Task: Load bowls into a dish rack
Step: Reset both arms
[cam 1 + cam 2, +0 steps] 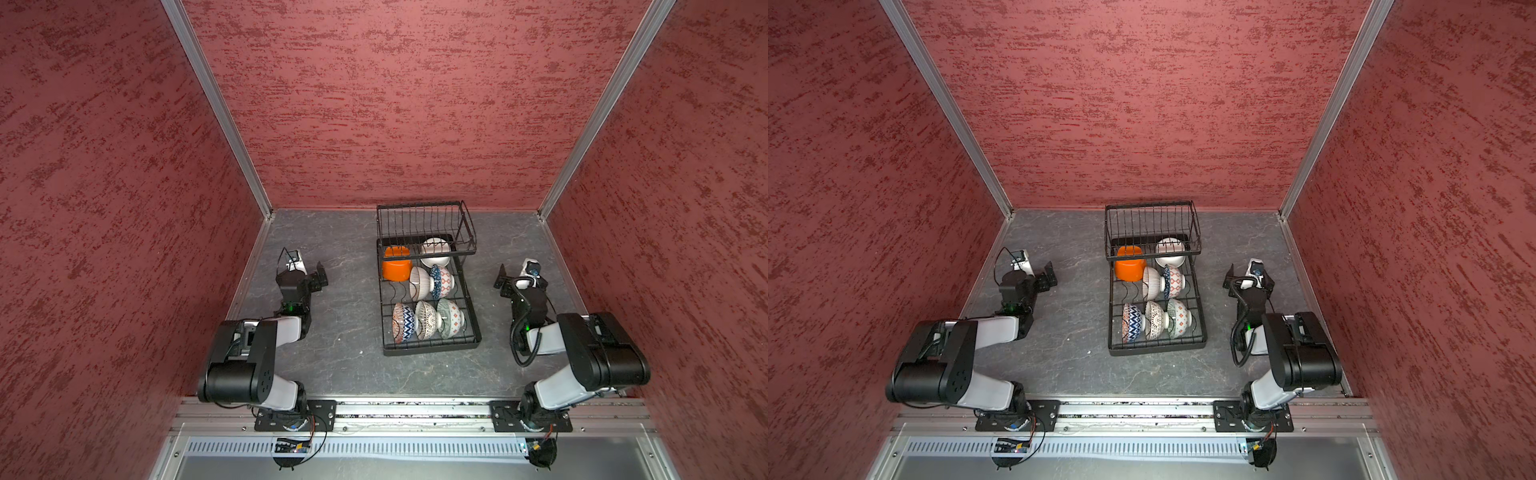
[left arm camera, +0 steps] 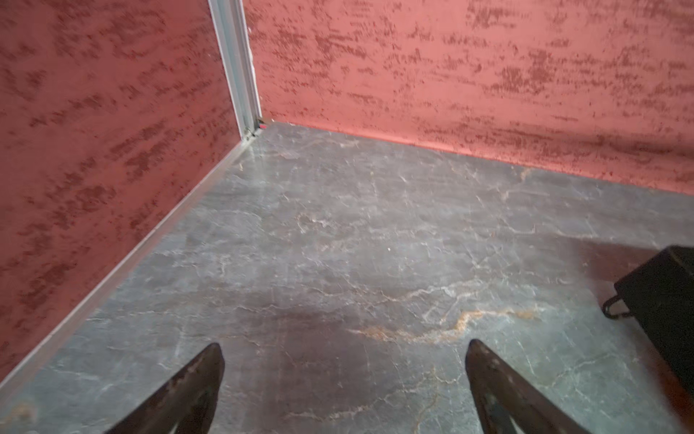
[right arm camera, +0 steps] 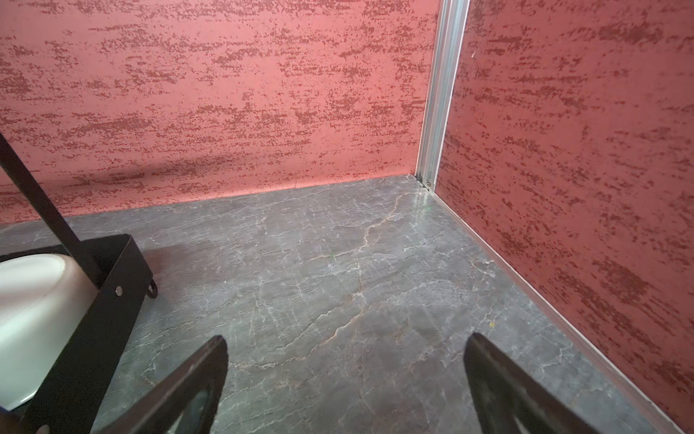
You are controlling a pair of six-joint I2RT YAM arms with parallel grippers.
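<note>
The black wire dish rack (image 1: 432, 351) (image 1: 1156, 349) stands mid-table in both top views. Several bowls sit in it. An orange bowl (image 1: 397, 268) and a white bowl (image 1: 435, 251) lie under the raised basket. Patterned bowls (image 1: 427, 320) stand on edge in the slots nearer me. My left gripper (image 1: 307, 272) (image 2: 343, 349) hovers left of the rack, open and empty. On the opposite side my right gripper (image 1: 521, 276) (image 3: 345, 342) is also open with nothing between its fingers. The right wrist view catches a rack corner (image 3: 112, 270) and the white bowl (image 3: 33, 297).
Red textured walls (image 1: 395, 104) close in the grey marbled table (image 1: 345, 332) on three sides, with metal corner posts (image 1: 216, 108). The left wrist view shows a rack corner (image 2: 664, 293) at its edge. A metal rail (image 1: 415, 411) carries both arm bases at the front.
</note>
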